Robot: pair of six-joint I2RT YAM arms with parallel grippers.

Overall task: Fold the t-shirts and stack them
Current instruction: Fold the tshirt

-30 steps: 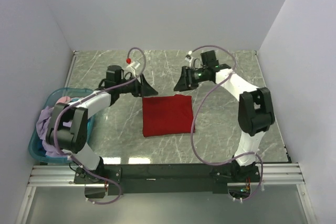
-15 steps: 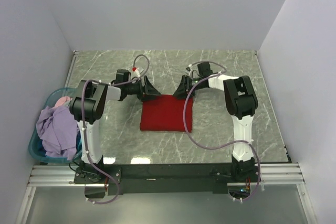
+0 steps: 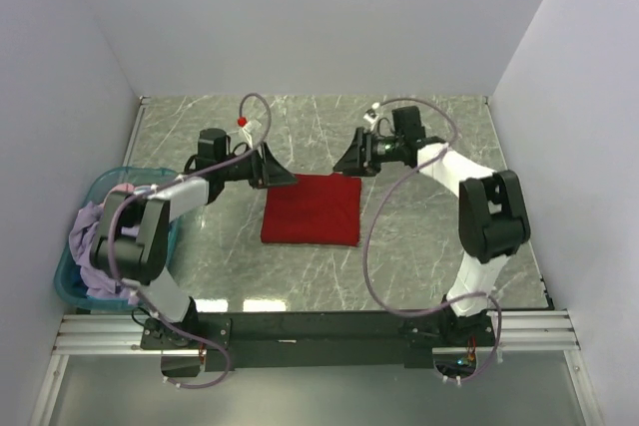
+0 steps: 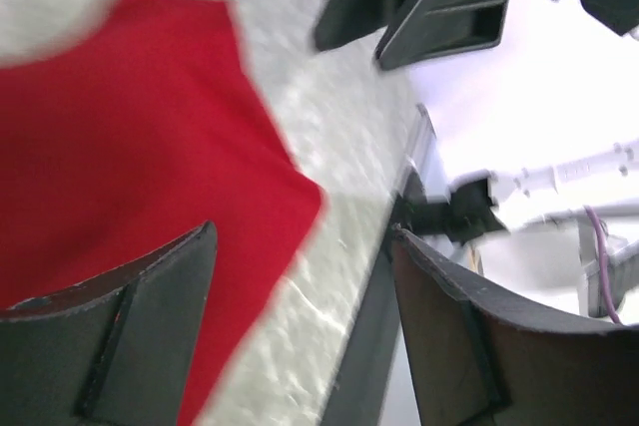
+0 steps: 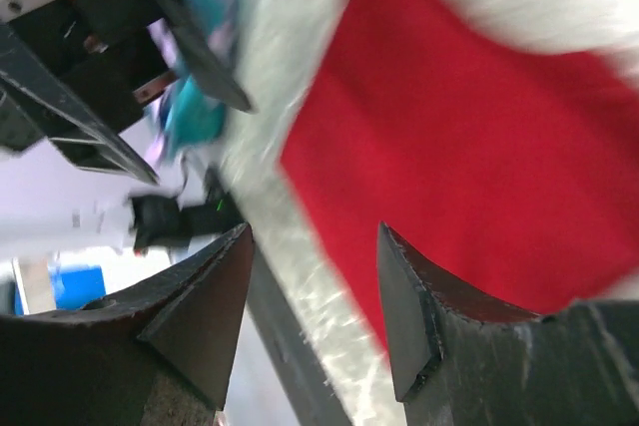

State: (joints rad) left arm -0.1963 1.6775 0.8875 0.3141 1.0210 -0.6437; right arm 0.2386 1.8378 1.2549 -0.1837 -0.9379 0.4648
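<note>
A red t-shirt (image 3: 312,210) lies folded into a flat rectangle in the middle of the marble table (image 3: 429,137). My left gripper (image 3: 279,171) hovers just off its far left corner, open and empty. My right gripper (image 3: 346,159) is open and empty too, just beyond the far right corner. In the left wrist view the red t-shirt (image 4: 130,147) lies under and left of the left gripper (image 4: 305,236), with the right gripper (image 4: 429,7) opposite. In the right wrist view the red cloth (image 5: 479,147) lies beside the right gripper (image 5: 315,231). A lavender t-shirt (image 3: 95,241) and a pink one (image 3: 122,190) lie crumpled in the basket.
A translucent teal basket (image 3: 70,289) stands at the table's left edge beside the left arm. White walls close in the table on the left, back and right. The arms' base rail (image 3: 319,331) runs along the near edge.
Both grippers have lifted off the red shirt's far corners and drawn slightly apart. The shirt now lies a little further left, flat. The right jaws narrowed briefly, then widened again.
</note>
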